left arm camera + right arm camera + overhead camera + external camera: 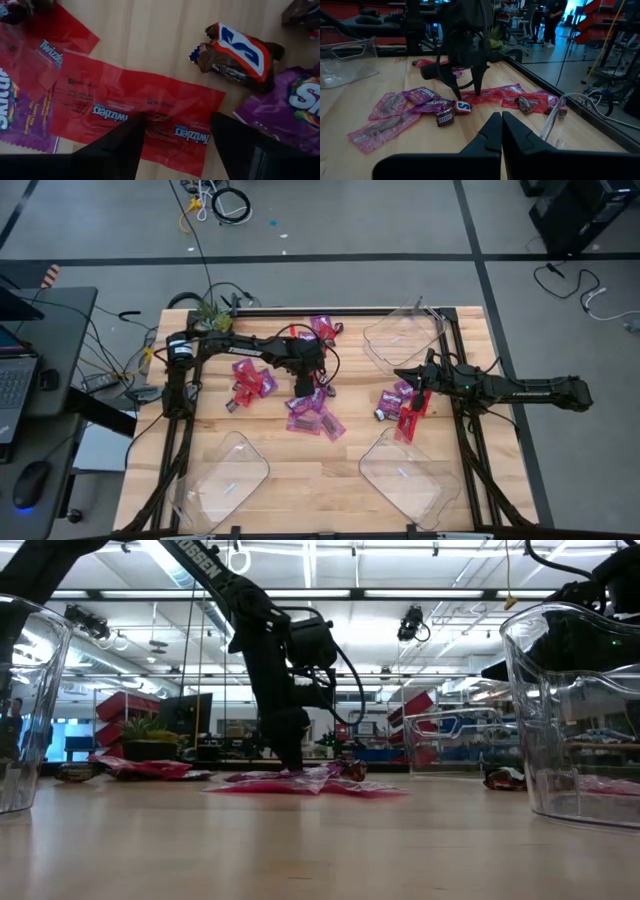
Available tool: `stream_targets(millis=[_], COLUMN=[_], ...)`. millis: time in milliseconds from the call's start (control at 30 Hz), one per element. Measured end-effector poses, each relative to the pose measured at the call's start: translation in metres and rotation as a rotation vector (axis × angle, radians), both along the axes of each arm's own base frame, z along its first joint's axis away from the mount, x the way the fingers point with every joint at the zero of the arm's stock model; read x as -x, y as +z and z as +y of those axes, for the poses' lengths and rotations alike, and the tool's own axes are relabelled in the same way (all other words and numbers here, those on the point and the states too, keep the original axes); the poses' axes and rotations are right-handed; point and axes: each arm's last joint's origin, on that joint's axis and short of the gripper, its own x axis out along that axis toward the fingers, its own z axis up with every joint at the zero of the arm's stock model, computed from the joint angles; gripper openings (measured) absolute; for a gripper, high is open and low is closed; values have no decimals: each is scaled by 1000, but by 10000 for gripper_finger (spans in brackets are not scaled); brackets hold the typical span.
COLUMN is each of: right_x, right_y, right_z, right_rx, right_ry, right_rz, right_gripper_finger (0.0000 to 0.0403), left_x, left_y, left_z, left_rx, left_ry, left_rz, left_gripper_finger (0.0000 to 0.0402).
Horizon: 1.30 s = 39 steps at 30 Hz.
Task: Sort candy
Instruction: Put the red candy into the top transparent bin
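Note:
Candy lies scattered mid-table: purple packets (255, 385), red packets and small dark pieces. My left gripper (177, 125) is open and points down, its two fingers standing over a flat red Twizzlers packet (115, 95) on the wood. A brown, red and blue wrapped bar (240, 50) and a purple Skittles packet (300, 105) lie just beyond it. The right wrist view shows the same gripper (467, 94) down on the red packet (492, 94). My right gripper (501, 120) is shut with nothing between its fingers, hovering right of centre (413, 383) near a red packet (410, 422). My left gripper comes from above, pointing down, with open fingertips (137, 125) low over the middle of the red Twizzlers packet (160, 117), which lies flat on the table. Whether the tips touch the wrapper cannot be told.
Three clear plastic trays stand on the table: far right (405, 335), near left (230, 475) and near right (405, 475). More purple packets lie at the far edge (325, 328) and at centre (312, 418). Bare wood lies between the near trays.

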Motion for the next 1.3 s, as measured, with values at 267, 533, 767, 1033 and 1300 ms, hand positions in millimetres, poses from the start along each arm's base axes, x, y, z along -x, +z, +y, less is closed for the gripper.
stream_targets(millis=[267, 533, 767, 1033, 1300], right_x=[0, 0, 0, 0, 0], right_y=[0, 1, 1, 1, 1], right_z=[0, 0, 0, 0, 0], right_rx=[0, 1, 2, 2, 2], right_ry=[0, 0, 0, 0, 0], right_rz=[0, -7, -14, -15, -15], right_gripper_finger=[0, 0, 0, 0, 0], left_x=[6, 15, 13, -32, -83], left_y=[3, 17, 69, 140, 148], left_z=[1, -1, 0, 11, 27], left_rx=[-15, -25, -93, -158, -145], left_ry=[14, 17, 4, -180, -288], left_rz=[45, 64, -76, -328, -391], left_gripper_finger=[148, 12, 5, 1, 0])
